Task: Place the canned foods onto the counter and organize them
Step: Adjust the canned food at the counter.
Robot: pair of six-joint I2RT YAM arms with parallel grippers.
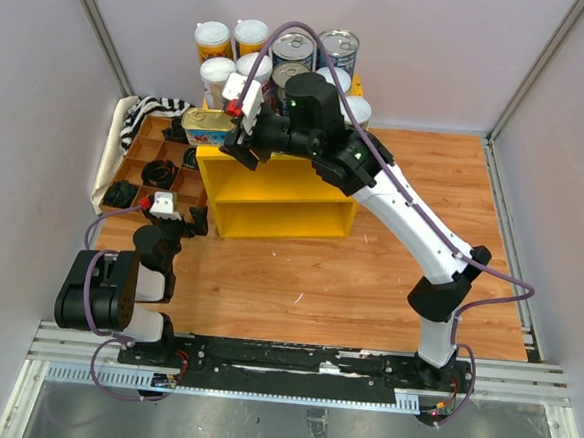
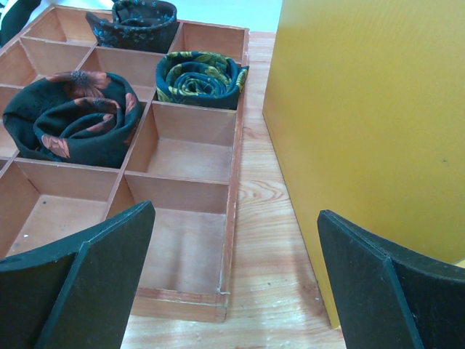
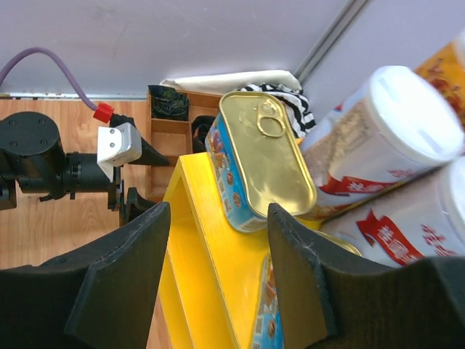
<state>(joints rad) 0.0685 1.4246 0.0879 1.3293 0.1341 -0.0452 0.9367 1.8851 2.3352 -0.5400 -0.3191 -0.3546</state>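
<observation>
While your right gripper (image 3: 218,211) hangs half open and empty just short of the flat rectangular gold-topped tin (image 3: 265,156) on the bright yellow wooden shelf unit (image 1: 274,193), 2 tall white-lidded cans (image 3: 407,123) crowd beside it. Your left gripper (image 2: 234,218) gapes wide, empty, beside the brown divided wooden tray (image 2: 234,109) holding several rolled dark cloths (image 2: 73,116).

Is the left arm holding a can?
No, the left jaws stand wide open with just the wooden tray and tabletop visible between them.

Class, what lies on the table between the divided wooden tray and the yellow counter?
Nothing: a bare strip of tabletop, shown in the left wrist view.
</observation>
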